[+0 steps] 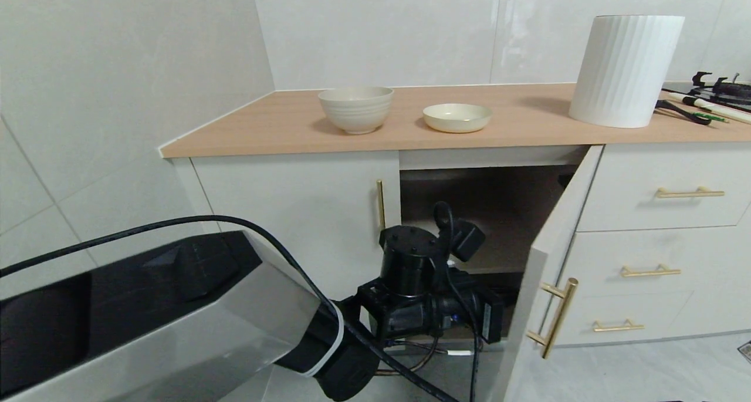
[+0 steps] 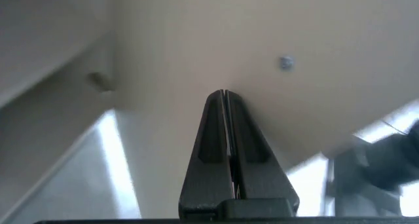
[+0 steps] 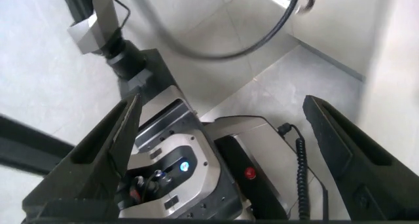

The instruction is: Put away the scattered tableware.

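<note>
Left jaws pressed shut low at the open cupboard, right jaws spread wide, bowl and dish on the counter well above the left; risk of clipping the door on rising.

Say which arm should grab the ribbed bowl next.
Left, probably: the left hand, shut, sits at the open cabinet under the counter with the ribbed bowl; the right hand hangs open facing the floor.

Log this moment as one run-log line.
left gripper: shut, empty, at open cabinet | right gripper: open, empty | ribbed bowl, shallow dish: on countertop
</note>
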